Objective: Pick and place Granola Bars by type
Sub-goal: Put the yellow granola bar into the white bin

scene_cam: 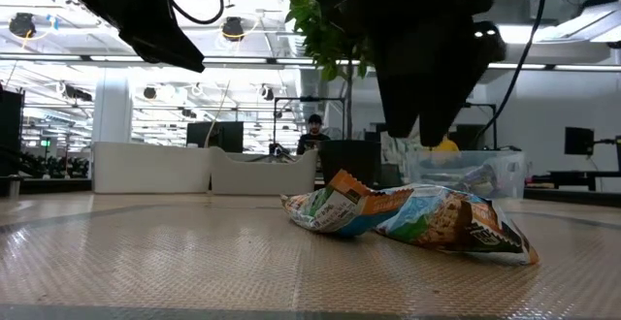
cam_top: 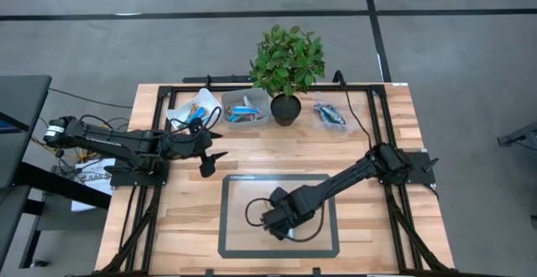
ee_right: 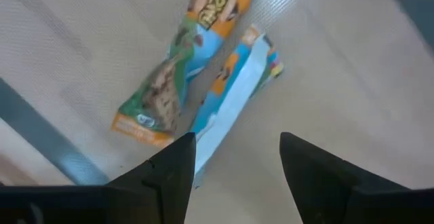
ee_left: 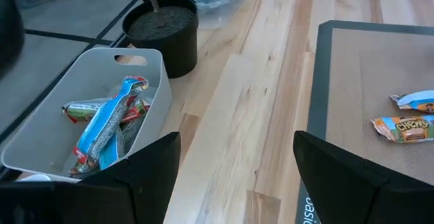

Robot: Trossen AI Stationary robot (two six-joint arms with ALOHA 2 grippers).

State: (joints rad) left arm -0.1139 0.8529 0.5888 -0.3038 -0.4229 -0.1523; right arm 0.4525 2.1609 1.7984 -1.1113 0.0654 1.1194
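From above, the right gripper (cam_top: 281, 225) hangs over the mat (cam_top: 235, 245), covering the bars beneath it, while the left gripper (cam_top: 210, 154) waits over bare wood just in front of a tub (cam_top: 189, 111); a second tub (cam_top: 246, 108), a plant (cam_top: 286, 63) and a clear plastic tub lie beyond it. At table height, two bars (scene_cam: 408, 218) lie touching on the mat directly under the right gripper (scene_cam: 427, 116), which is clear of them. The left wrist camera shows its fingers (ee_left: 146, 166) spread wide with nothing between them, a tub (ee_left: 41, 146) of bars (ee_left: 105, 119) just ahead beside the pot (ee_left: 163, 30). The right wrist camera shows spread fingers (ee_right: 173, 173) above two bars (ee_right: 196, 81) lying side by side, one partly between them.
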